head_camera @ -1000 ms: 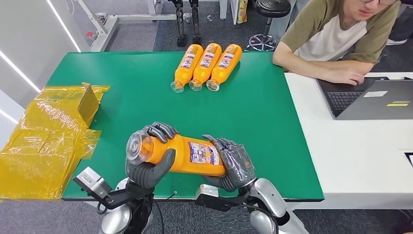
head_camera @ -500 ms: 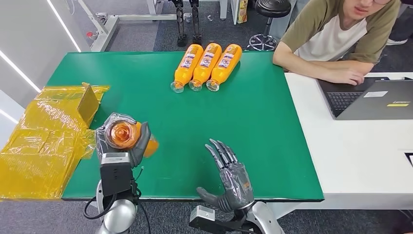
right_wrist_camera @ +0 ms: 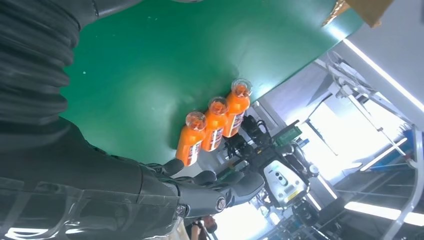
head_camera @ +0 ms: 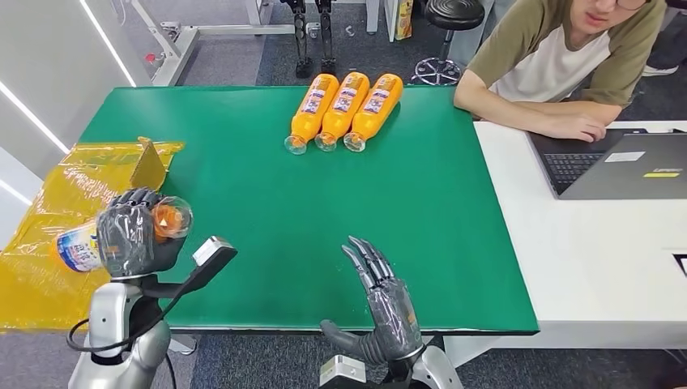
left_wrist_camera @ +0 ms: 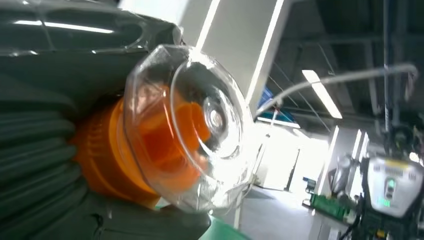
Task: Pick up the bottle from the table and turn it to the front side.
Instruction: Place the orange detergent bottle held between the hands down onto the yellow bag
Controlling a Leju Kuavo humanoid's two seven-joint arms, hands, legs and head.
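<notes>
Left hand (head_camera: 134, 231) wraps its fingers around the orange bottle (head_camera: 81, 244), lifted over the yellow-taped cardboard with clear cap past the fingers, likely to rotate its label forward; right hand (head_camera: 387, 304) hovers empty, fingers spread, apart.

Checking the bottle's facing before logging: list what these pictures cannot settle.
- Held bottle label: head view, left hand covers most of it; the rest is too small to read.
- Bottle body: left wrist view, behind its clear cap.
- Row of three bottles: label print too small.
</notes>
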